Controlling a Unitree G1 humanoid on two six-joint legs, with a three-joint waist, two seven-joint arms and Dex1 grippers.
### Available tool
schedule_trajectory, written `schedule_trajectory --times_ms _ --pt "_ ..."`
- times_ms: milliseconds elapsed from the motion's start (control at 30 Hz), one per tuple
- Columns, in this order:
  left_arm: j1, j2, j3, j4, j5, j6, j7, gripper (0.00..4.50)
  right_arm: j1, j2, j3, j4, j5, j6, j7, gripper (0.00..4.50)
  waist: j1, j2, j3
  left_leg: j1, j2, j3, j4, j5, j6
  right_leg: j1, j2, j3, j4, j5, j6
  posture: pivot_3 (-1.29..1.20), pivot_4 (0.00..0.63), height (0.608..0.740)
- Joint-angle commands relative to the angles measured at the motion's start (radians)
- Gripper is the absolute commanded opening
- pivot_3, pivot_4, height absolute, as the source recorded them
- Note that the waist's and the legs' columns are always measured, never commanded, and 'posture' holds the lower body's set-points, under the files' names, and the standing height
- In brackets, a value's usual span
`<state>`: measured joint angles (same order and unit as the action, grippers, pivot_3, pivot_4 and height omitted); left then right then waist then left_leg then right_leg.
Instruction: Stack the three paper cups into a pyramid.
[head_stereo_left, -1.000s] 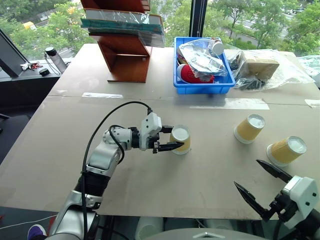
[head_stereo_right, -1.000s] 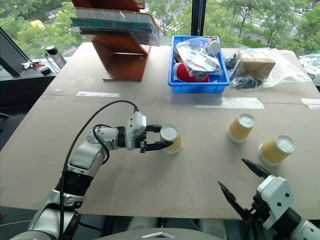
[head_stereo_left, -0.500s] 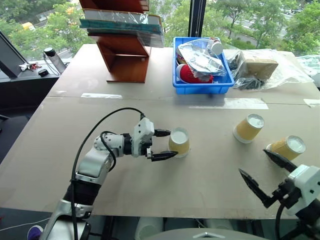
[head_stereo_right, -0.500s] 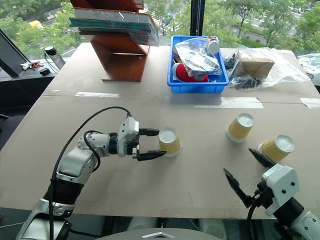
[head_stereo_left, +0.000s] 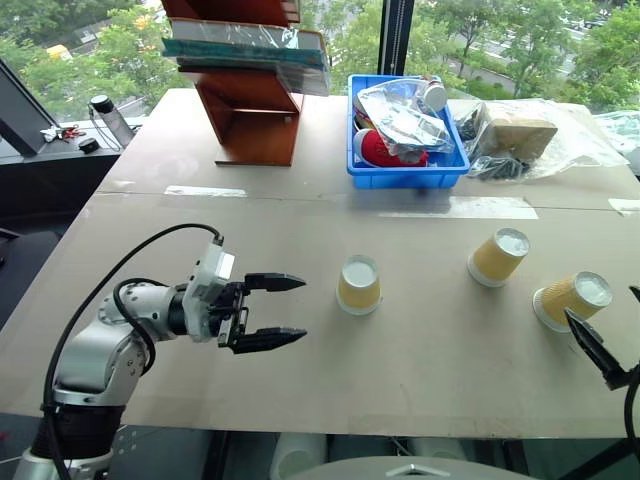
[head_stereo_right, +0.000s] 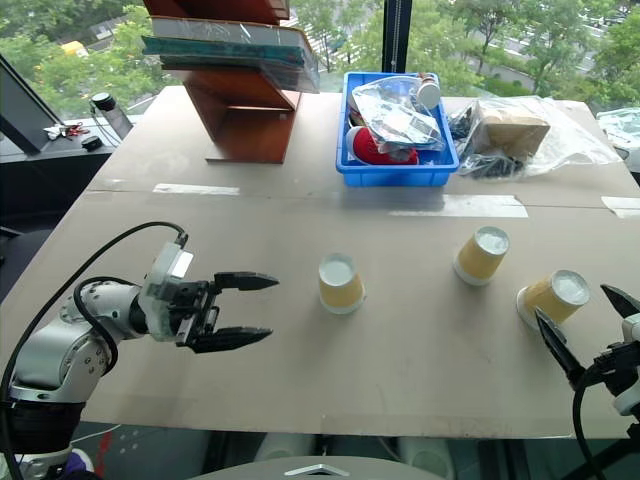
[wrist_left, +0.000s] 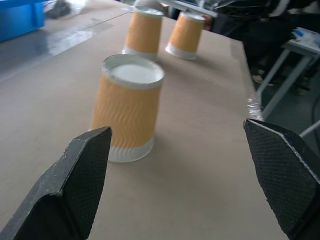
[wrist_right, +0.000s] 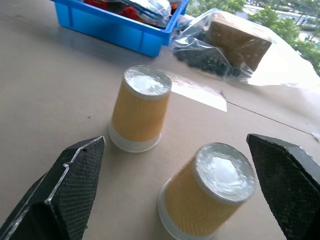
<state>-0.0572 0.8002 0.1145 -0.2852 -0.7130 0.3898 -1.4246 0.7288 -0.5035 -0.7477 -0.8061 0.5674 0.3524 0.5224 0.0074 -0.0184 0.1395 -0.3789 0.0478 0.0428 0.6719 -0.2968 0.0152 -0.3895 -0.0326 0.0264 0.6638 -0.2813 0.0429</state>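
Three paper cups stand upside down and apart on the table: a middle cup, a right cup and a far-right cup. My left gripper is open, level, a short way left of the middle cup and pointing at it, touching nothing. My right gripper is open at the table's near right corner, just in front of the far-right cup, with the right cup beyond it.
At the back stand a blue bin of packets, a wooden shelf and a plastic bag holding a box. A bottle sits off the far left. The table's front edge is nearer to me than both grippers.
My left gripper let go of the middle cup, opened and drew back to the left. My right gripper moved right, up to the far-right cup.
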Motion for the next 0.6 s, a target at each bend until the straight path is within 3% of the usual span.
schedule_trajectory --times_ms 33,367,600 --pt "-0.032 0.006 -0.01 -0.081 -0.068 0.04 -0.014 4.33 -0.033 -0.019 -0.014 0.027 0.034 0.042 -0.008 4.5 -0.004 0.0 0.0 0.0 0.0 0.0 0.0 0.0 0.0 0.0 0.0 0.0 0.0 0.0 0.0 0.0 0.15 0.74" --pt "0.037 0.049 0.146 -0.479 -0.319 0.177 0.248 4.33 -0.209 -0.045 0.046 0.125 0.062 0.14 -0.053 4.5 -0.015 0.0 0.0 -0.002 0.0 -0.001 -0.001 0.0 0.0 -0.001 0.0 0.003 -0.001 0.0 0.0 0.0 0.15 0.74" --pt "0.104 0.101 0.239 -0.598 -0.44 0.206 0.375 4.33 -0.279 -0.046 0.046 0.193 0.083 0.204 -0.096 4.5 -0.015 0.001 0.001 -0.001 0.0 -0.002 -0.001 0.0 0.0 0.0 0.0 0.004 0.0 0.0 0.0 0.0 0.15 0.74"
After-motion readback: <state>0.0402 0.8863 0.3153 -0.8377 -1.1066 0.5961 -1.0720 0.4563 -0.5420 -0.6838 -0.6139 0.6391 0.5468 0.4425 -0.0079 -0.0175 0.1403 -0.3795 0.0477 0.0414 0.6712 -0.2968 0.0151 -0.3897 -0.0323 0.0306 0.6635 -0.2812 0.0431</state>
